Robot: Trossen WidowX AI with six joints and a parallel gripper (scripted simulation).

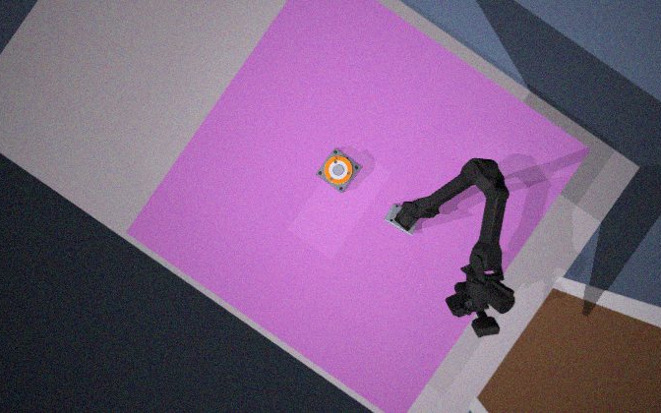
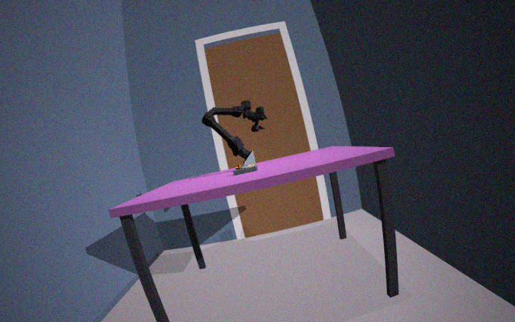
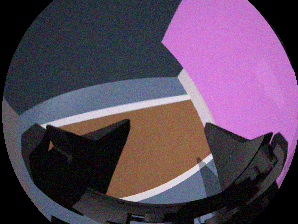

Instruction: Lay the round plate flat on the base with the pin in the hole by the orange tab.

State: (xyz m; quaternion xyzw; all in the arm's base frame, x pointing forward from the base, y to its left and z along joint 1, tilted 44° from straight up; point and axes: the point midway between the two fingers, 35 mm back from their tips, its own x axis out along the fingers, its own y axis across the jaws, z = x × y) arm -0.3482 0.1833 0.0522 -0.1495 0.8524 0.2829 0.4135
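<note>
Hanging wide open and empty, the claw (image 1: pixel 479 321) sits at the lower right of the top view. Well apart, up and left near frame centre, the orange-ringed round plate (image 1: pixel 338 169) rests on its grey base (image 1: pixel 355 167) on the purple table (image 1: pixel 271 246).

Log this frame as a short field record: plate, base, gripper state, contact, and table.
plate: round plate, orange ring on a square grey base
seating on pin: too small to tell
gripper: gripper open, nothing between the fingers
gripper position: raised well above the table in the exterior view, aimed away from the plate
contact with plate: none
table: purple table, dark legs
wrist view: shows door and wall, not the plate
</note>
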